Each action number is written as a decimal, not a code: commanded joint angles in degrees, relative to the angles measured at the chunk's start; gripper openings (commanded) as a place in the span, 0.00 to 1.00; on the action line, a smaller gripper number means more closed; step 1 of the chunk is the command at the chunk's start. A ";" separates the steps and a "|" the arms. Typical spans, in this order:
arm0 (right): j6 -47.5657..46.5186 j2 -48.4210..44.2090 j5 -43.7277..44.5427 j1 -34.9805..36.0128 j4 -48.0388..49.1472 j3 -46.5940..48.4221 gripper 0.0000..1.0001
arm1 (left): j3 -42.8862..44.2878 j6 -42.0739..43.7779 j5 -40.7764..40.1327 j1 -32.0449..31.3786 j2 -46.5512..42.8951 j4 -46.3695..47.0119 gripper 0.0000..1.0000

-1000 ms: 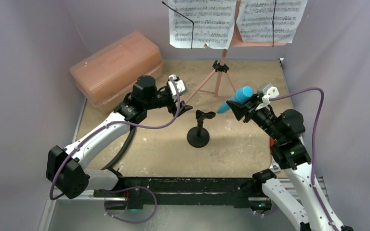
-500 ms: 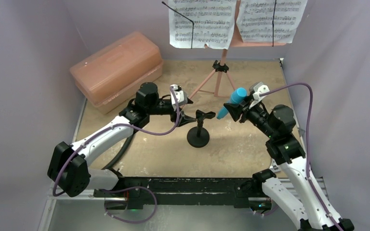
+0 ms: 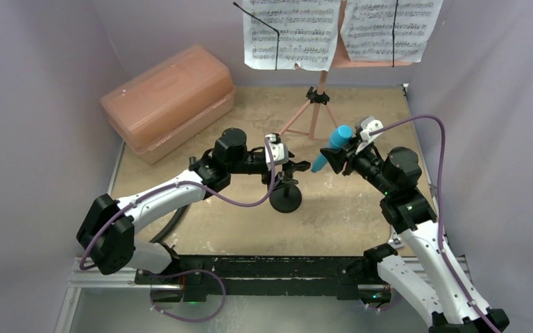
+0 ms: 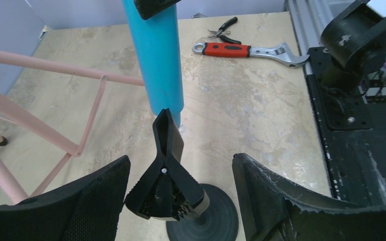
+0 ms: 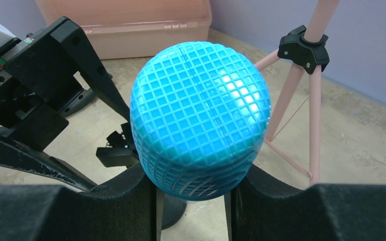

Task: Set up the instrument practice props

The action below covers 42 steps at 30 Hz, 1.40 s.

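Observation:
The small black mic stand (image 3: 286,199) stands mid-table on its round base, its spring clip (image 4: 168,175) at the top. My left gripper (image 3: 286,168) is open, one finger on each side of that clip (image 4: 181,168), and does not squeeze it. Right of the clip my right gripper (image 3: 338,158) is shut on the cyan toy microphone (image 3: 334,142). The microphone's handle (image 4: 158,60) points down at the clip, and its meshed head (image 5: 201,115) fills the right wrist view above the jaws (image 5: 193,188). At the back stands the pink music stand (image 3: 314,111), carrying two sheet-music pages (image 3: 291,31).
The large translucent pink case (image 3: 168,99) lies at the back left. An orange-handled wrench (image 4: 246,50) and small pliers (image 4: 223,27) lie on the table's right side. The pink tripod legs (image 4: 55,75) spread just behind the mic stand. Purple walls close in three sides.
My left arm has reached right until its open jaws straddle the mic stand's clip. My right gripper has carried the microphone a little left and back, tilting it more upright.

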 commanded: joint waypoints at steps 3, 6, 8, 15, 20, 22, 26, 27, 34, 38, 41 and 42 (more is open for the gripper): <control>-0.63 -0.12 -2.90 0.05 3.81 0.67 0.00 | -1.04 3.24 -4.34 -0.35 0.16 2.62 0.71; -0.43 0.18 -3.87 0.06 4.06 0.75 0.00 | -1.22 4.16 -5.70 -0.37 0.29 2.36 0.71; -0.33 0.16 -4.17 0.06 4.16 0.65 0.00 | -1.26 4.21 -5.67 -0.40 0.70 1.77 0.71; -0.38 0.16 -4.78 0.06 4.37 0.42 0.00 | -0.76 4.40 -5.03 -0.34 1.51 1.73 0.66; -0.21 0.59 -5.25 0.05 3.84 0.94 0.00 | 0.36 5.86 -3.99 -0.35 1.79 -0.62 0.57; 0.04 0.75 -5.63 0.10 4.15 0.97 0.00 | 0.60 6.29 -3.87 -0.36 1.84 -1.22 0.50; 2.39 1.42 -8.50 0.09 6.95 -0.17 0.00 | 2.17 7.84 -3.07 -0.33 2.54 -3.98 0.00; 3.96 1.87 -9.93 0.05 8.21 -0.63 0.00 | 2.34 7.71 -2.67 -0.35 2.73 -4.31 0.00; 8.43 2.73 -12.22 0.14 16.32 -4.08 0.00 | 1.51 4.73 -2.23 -0.39 3.20 -0.72 0.00; 10.64 2.59 -12.81 0.31 19.61 -6.17 0.00 | 1.46 2.45 -2.59 -0.43 3.74 1.54 0.00; 11.54 2.75 -13.14 0.73 21.13 -6.99 0.00 | 1.56 1.36 -2.87 -0.54 4.15 2.47 0.00; 11.77 2.79 -13.37 0.87 21.39 -7.15 0.00 | 1.55 1.06 -2.96 -0.58 4.27 2.77 0.00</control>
